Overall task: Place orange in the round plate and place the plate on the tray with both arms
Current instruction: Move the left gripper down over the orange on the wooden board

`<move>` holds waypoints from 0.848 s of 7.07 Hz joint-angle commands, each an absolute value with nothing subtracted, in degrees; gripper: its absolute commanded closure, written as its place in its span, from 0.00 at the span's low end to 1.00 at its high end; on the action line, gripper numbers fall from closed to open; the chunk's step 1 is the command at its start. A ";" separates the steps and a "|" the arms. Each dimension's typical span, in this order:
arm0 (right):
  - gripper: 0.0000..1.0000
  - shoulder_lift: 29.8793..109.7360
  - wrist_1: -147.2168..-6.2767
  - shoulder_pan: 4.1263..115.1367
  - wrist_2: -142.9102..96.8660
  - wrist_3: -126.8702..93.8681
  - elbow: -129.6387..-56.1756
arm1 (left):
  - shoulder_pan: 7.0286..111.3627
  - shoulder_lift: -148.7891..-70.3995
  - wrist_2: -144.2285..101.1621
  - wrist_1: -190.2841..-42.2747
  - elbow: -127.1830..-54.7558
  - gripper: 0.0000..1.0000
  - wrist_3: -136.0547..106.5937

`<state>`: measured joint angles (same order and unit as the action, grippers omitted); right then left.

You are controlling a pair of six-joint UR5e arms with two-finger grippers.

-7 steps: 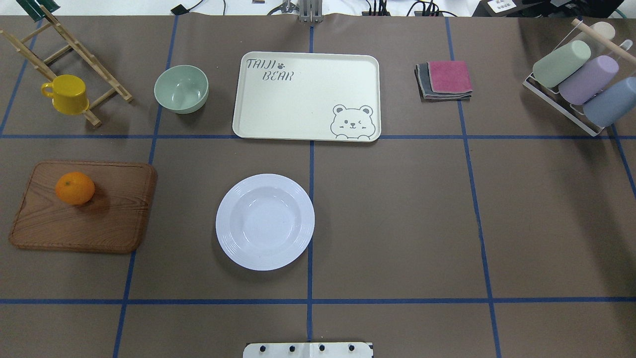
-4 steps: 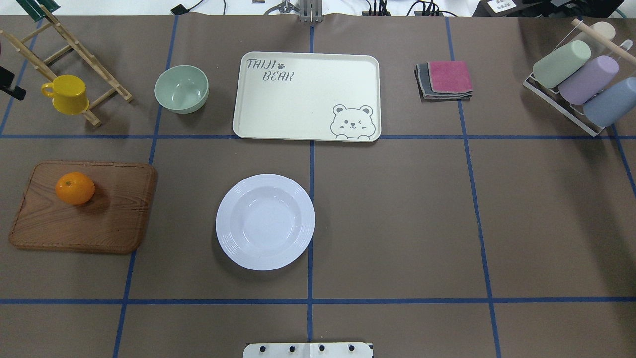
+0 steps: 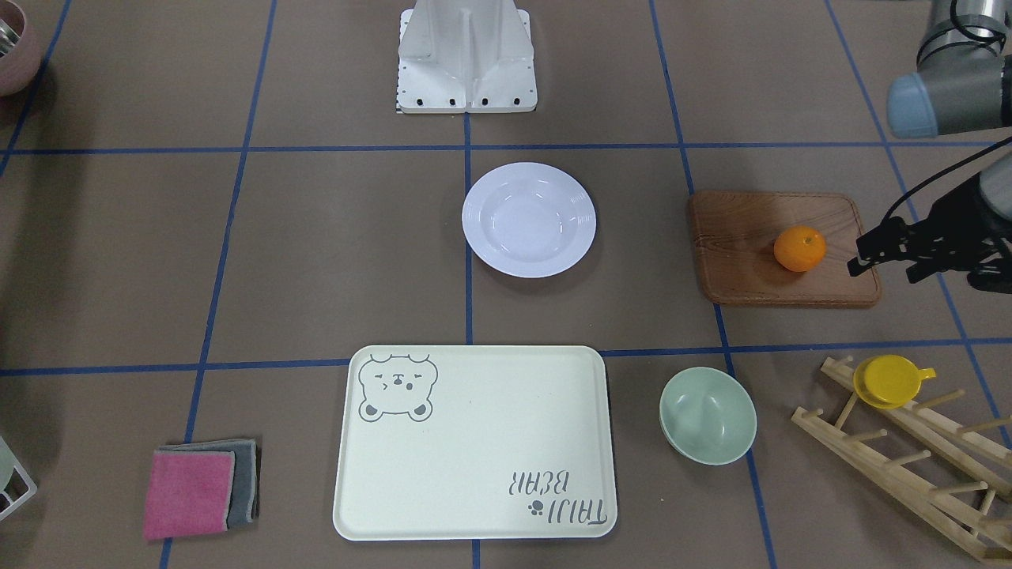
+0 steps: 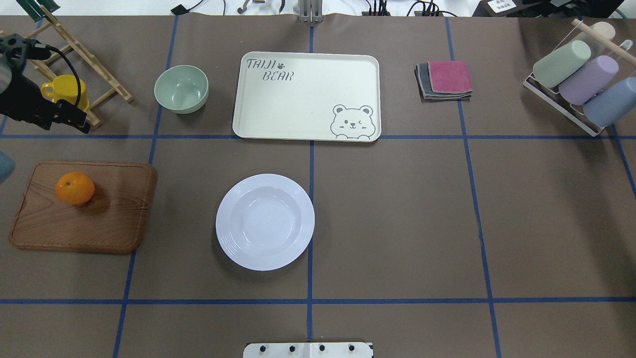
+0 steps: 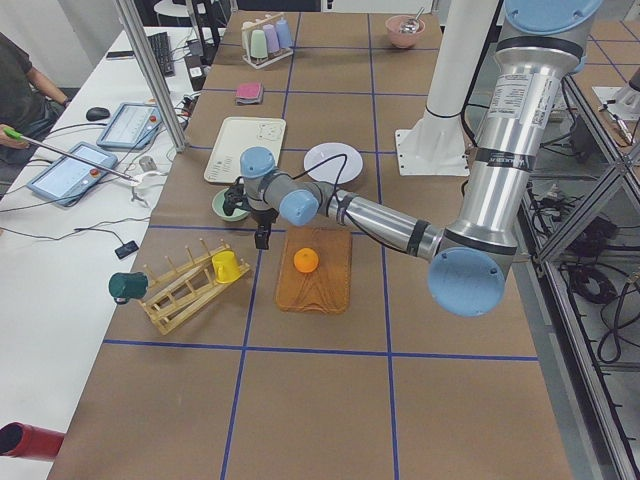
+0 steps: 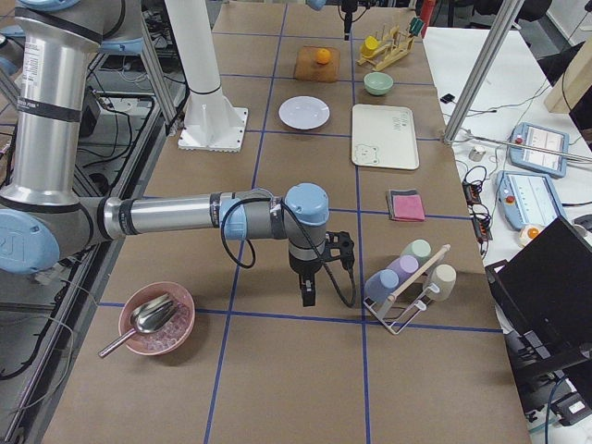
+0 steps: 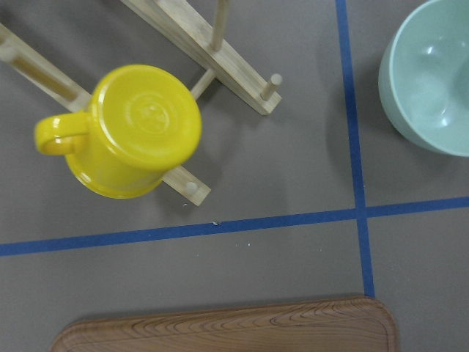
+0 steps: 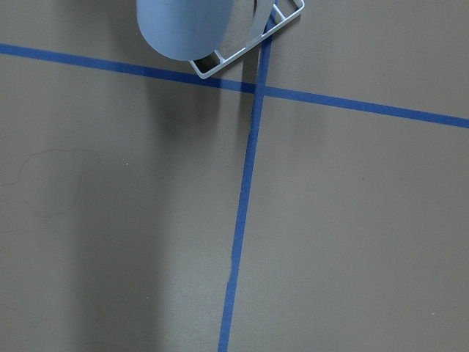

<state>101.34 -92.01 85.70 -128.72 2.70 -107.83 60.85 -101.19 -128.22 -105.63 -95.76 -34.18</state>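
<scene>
The orange (image 4: 74,188) sits on a brown wooden board (image 4: 99,228) at the left of the tabletop (image 4: 397,223), with nothing touching it. The round plate (image 4: 265,222) lies near the middle, to the right of the board and well apart from it. The tray (image 4: 298,99) lies on the far side of the plate, apart from it. A pale green bowl (image 4: 181,88) stands just left of the tray. A yellow cup (image 4: 64,94) hangs upside down on a wooden rack (image 4: 107,82) at the far left.

The left gripper (image 3: 885,270) hovers above the strip of tabletop between the rack and the board's far edge. Its fingers (image 3: 870,246) are spread apart and grasp nothing.

The right gripper (image 6: 308,289) points down over the tabletop at the right, near a white wire rack (image 4: 546,97) holding pastel tumblers (image 4: 589,79). Only a side camera shows it, and its fingers are spread apart.
</scene>
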 commanded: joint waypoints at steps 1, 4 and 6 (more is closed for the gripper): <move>0.00 101.25 -92.02 84.46 -127.97 2.81 -107.75 | 56.44 -97.59 -124.64 -108.78 -96.41 0.03 -34.10; 0.00 101.16 -92.02 84.55 -128.06 2.81 -107.75 | 55.55 -90.54 -123.49 -115.84 -98.60 0.03 -34.71; 0.00 101.25 -92.02 84.46 -128.06 2.81 -107.84 | 55.02 -89.82 -123.49 -115.84 -99.93 0.03 -37.78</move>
